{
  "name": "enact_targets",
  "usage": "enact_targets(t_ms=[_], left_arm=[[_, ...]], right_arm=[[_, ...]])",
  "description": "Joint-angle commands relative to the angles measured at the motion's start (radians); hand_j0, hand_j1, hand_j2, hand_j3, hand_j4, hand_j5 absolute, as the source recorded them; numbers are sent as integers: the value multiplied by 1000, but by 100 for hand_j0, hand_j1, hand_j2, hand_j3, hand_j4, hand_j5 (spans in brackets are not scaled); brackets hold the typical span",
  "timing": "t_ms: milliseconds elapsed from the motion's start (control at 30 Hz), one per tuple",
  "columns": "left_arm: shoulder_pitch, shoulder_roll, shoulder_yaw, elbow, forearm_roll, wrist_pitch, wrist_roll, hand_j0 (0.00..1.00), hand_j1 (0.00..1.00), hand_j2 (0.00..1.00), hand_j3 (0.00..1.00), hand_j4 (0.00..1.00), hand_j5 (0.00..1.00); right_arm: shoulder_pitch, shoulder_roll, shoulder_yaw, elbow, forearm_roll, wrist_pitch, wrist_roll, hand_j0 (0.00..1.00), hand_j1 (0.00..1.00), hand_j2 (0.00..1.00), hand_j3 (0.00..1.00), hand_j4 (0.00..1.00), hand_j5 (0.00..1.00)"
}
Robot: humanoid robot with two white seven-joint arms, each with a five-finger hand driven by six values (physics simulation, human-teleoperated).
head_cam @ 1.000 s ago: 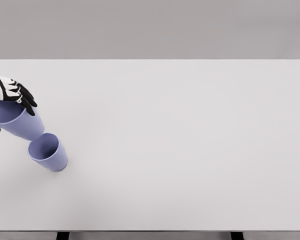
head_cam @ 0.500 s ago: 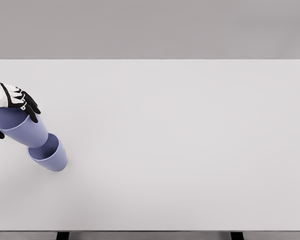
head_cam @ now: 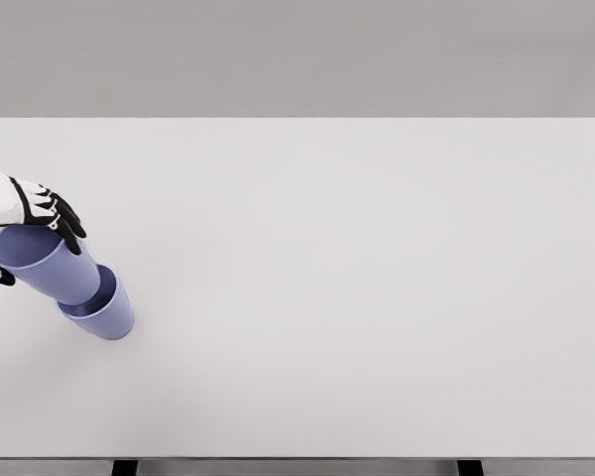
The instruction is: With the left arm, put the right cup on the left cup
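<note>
Carried further toward four o'clock by the left hand, the held cup now sits with its base inside the mouth of the standing cup, where a second ago it hung clear at ten o'clock of that rim and half a second ago only overlapped the far left edge. Also lower and closer in: the dark fingers, now wrapped over the held cup's upper rim.

Two periwinkle-blue cups: held cup, lower cup. White left hand with black fingers. Pale grey-white table; grey backdrop.
</note>
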Motion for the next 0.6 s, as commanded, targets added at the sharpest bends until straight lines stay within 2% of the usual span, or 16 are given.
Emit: enact_targets(t_ms=[0, 567], left_arm=[[0, -8, 3, 0, 6, 3, 1, 66, 66, 66, 66, 66, 66], [8, -34, 0, 19, 3, 3, 1, 66, 66, 66, 66, 66, 66]], right_arm=[[0, 0, 0, 0, 0, 0, 0, 100, 100, 100, 100, 100, 100], [2, 0, 0, 0, 0, 0, 0, 100, 100, 100, 100, 100, 100]])
